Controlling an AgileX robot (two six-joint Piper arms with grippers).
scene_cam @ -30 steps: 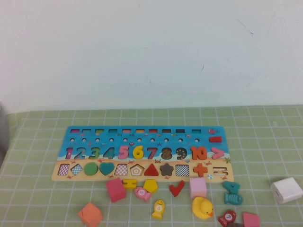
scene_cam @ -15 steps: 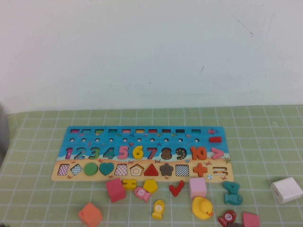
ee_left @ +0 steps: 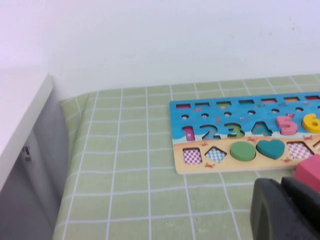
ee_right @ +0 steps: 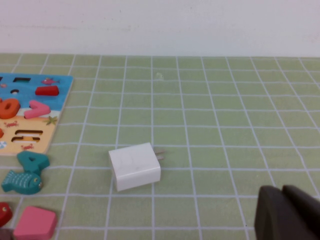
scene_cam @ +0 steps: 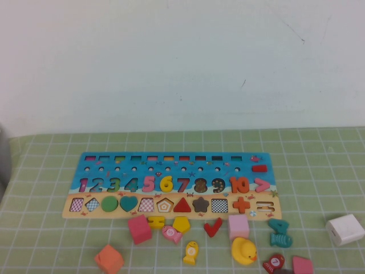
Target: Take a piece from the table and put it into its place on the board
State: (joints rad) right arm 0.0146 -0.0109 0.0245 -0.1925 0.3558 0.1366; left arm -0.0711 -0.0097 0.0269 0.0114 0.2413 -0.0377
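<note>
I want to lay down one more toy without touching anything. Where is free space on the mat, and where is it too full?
Free: the mat left of the board, the strip behind it, and the area beyond the white charger. Crowded: the near side, around the pink block and duck. The piece sits in the board. Both grippers show only at their wrist views' edges.

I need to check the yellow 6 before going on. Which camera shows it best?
The high view: the yellow 6 sits whole in the board, between 5 and 7. The left wrist view catches only part of it at the frame edge; the right wrist view misses it. Left end effector and right end effector are off the board.
</note>
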